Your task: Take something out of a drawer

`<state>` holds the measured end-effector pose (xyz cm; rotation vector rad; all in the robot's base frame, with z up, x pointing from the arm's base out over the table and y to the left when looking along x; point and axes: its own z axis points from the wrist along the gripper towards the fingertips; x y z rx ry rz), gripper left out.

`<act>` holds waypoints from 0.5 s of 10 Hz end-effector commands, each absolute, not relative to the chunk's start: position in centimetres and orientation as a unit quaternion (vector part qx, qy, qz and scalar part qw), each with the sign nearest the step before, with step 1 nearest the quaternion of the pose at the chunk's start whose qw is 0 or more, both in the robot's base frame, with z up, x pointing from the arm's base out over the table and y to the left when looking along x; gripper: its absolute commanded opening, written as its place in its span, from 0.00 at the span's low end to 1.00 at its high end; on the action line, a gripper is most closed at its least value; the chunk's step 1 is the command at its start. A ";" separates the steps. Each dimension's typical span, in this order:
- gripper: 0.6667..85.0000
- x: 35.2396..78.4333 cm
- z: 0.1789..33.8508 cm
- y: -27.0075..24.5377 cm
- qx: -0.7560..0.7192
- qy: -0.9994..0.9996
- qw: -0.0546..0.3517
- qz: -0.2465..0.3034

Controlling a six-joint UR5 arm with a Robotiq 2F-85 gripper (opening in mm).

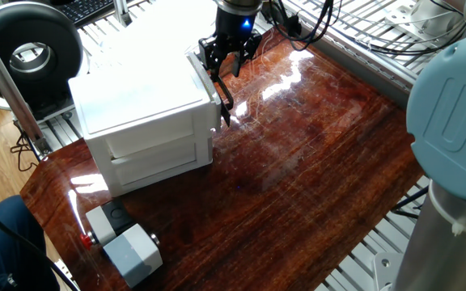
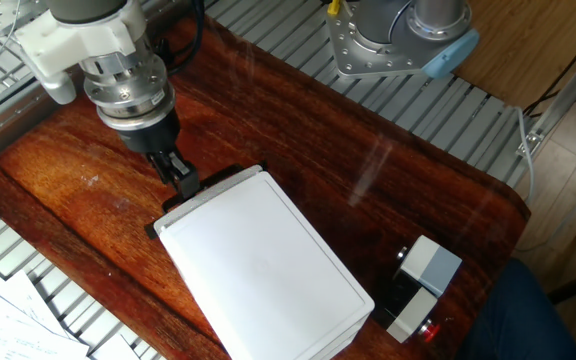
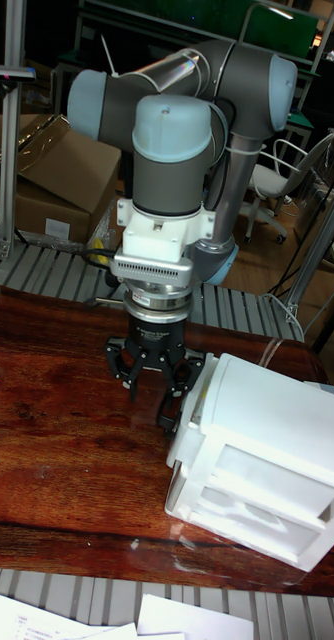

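Observation:
A small white two-drawer cabinet (image 1: 136, 105) (image 2: 258, 270) (image 3: 277, 420) stands on the dark wooden table (image 1: 314, 170). Its top drawer (image 1: 204, 74) (image 3: 187, 425) sticks out a little on the side that faces the arm. My gripper (image 1: 220, 79) (image 2: 180, 180) (image 3: 169, 405) points down at that front and is partly open at the drawer's black bar handle (image 1: 225, 103) (image 2: 158, 228). The something is hidden; no view shows the inside of the drawer.
A grey box with a red button (image 1: 124, 242) (image 2: 418, 285) lies near the table's edge beyond the cabinet's closed side. The arm's base (image 2: 398, 35) stands at the opposite edge. A black round device (image 1: 31, 48) sits off the table.

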<state>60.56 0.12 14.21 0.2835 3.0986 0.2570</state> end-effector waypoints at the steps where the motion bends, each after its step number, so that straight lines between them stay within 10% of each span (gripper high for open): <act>1: 0.59 60.1 14.7 -0.3 0.083 0.993 0.009 0.088; 5: 0.59 59.5 14.5 -1.2 0.076 0.994 0.009 0.084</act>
